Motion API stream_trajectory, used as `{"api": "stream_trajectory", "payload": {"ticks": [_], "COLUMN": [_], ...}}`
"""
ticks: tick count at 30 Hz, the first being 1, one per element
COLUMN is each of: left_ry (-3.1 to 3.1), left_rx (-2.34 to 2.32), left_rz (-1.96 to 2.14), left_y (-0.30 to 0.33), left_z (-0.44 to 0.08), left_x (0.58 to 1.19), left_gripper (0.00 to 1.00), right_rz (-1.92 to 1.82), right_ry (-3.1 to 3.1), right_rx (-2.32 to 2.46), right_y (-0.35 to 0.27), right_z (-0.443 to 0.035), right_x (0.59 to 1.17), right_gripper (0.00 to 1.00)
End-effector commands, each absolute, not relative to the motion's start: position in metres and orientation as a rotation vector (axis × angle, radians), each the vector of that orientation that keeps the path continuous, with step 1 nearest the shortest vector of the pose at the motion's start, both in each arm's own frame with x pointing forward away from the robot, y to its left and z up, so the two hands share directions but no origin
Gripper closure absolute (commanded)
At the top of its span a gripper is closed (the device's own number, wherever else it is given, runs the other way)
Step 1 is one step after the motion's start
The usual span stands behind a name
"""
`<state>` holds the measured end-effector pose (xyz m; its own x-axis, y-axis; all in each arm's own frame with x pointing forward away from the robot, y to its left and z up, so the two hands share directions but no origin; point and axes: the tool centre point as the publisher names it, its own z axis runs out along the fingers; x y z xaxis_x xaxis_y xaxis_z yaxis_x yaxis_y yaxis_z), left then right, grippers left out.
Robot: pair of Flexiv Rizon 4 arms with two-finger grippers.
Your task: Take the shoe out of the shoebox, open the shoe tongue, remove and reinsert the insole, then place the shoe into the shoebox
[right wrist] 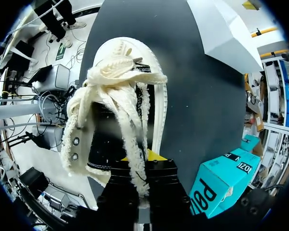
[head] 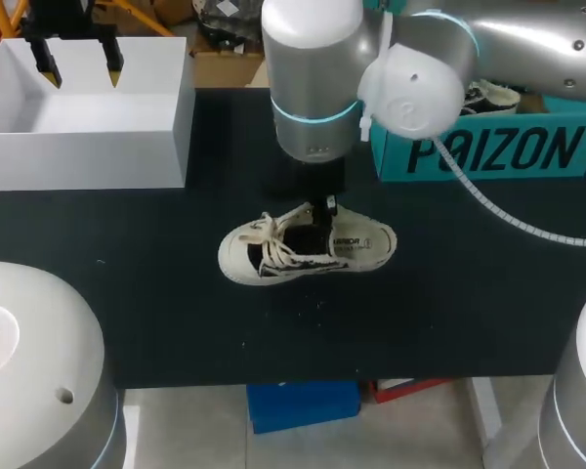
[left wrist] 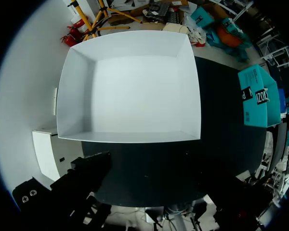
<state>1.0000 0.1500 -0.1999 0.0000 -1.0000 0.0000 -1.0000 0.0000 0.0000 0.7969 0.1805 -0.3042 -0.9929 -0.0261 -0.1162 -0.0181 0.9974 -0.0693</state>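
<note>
Right gripper [head: 327, 208] buried in the sneaker [head: 273, 259] — likely after the insole [head: 356, 241], grip unseen; your left gripper [head: 78, 63] hangs open at 10 o'clock.

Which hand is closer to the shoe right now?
Right. The right hand is down at the opening of the shoe; the left hand hangs over the white shoebox, well away from it.

Teal box [head: 488, 171], 2 o'clock from shoe [head: 303, 256]: large dark brand lettering [head: 527, 149] across front wall, dark label [left wrist: 261, 96] with white letters on end wall. Shoe heel: small dark print, too small to read.
</note>
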Motion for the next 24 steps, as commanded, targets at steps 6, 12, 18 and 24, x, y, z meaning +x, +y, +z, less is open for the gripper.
{"api": "stream_trajectory", "payload": {"ticks": [6, 12, 18, 24], "left_ry": [2.221, 2.221, 2.221, 2.221], "left_rx": [-2.222, -2.222, -2.222, -2.222], "left_rz": [0.0, 0.0, 0.0, 0.0], "left_y": [0.15, 0.15, 0.15, 0.15], "left_z": [-0.2, -0.2, -0.2, -0.2], "left_x": [1.0, 1.0, 1.0, 1.0], "left_gripper": [0.0, 0.0, 0.0, 0.0], "right_rz": [-0.109, -0.074, -0.05, -0.054], "right_ry": [3.06, 3.054, 3.008, 2.994], "right_rx": [-0.049, -0.012, 0.04, 0.077], "right_y": [0.225, 0.232, 0.23, 0.224], "right_z": [-0.348, -0.369, -0.383, -0.386], "right_x": [0.814, 0.824, 0.835, 0.838], "right_gripper": [1.0, 1.0, 1.0, 0.0]}}
